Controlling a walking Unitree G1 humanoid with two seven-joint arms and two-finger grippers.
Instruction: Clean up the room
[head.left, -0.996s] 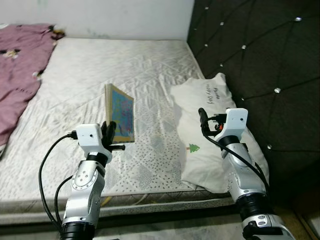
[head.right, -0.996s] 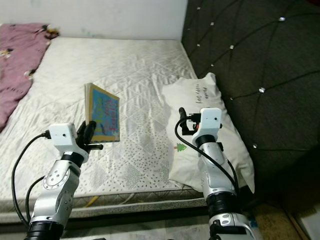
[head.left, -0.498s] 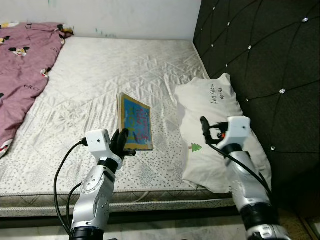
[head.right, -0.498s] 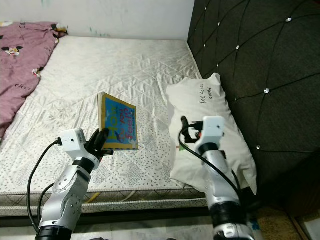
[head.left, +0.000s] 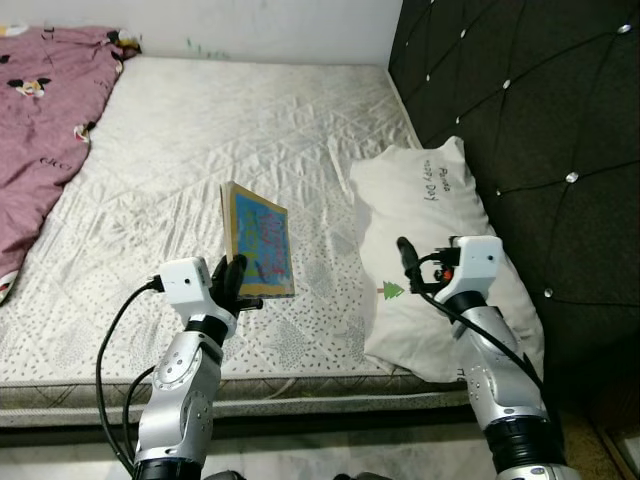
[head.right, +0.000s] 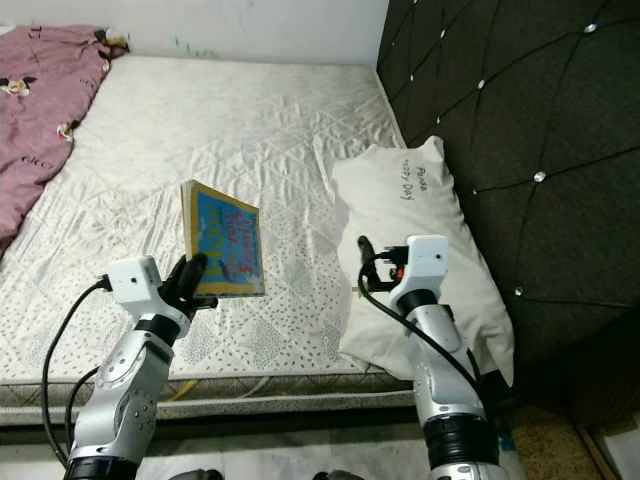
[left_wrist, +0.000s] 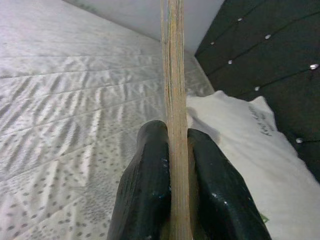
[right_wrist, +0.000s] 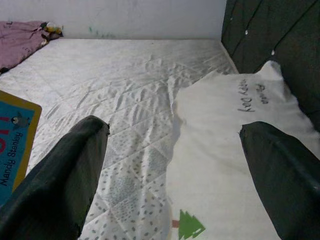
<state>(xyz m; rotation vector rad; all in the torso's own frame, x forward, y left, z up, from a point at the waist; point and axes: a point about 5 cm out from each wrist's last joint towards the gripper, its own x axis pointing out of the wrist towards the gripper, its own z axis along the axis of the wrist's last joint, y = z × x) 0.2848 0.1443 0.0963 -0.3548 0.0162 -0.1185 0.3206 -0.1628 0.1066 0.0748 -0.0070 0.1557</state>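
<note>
1. You are looking down at a bed (head.left: 200, 120) with a bare quilted mattress, a dark padded headboard (head.left: 520, 90) along the robot's right, and a maroon blanket (head.left: 40, 120) bunched at the far left.
2. The left gripper (head.left: 232, 281) is clamping a thin picture book (head.left: 258, 240) by its lower edge — in the left wrist view both black fingers (left_wrist: 145, 190) are pressing flat against the two covers, with the page edges running straight up between them.
3. The book is standing upright above the near part of the mattress, its long axis rising from the gripper and its blue cover facing the robot's right.
4. The right gripper (head.left: 412, 268) is hovering over a white pillow (head.left: 430, 240) that is lying against the headboard — its fingers (right_wrist: 65, 170) are spread wide and holding nothing.
5. The relation that matters: the book is already in your left arm, lying just to the left of the empty right gripper, with the pillow beyond it on the right.
6. Judging from this, the left arm is the one carrying the book off the bed; wherever it is going, that place is not visible here.
</note>
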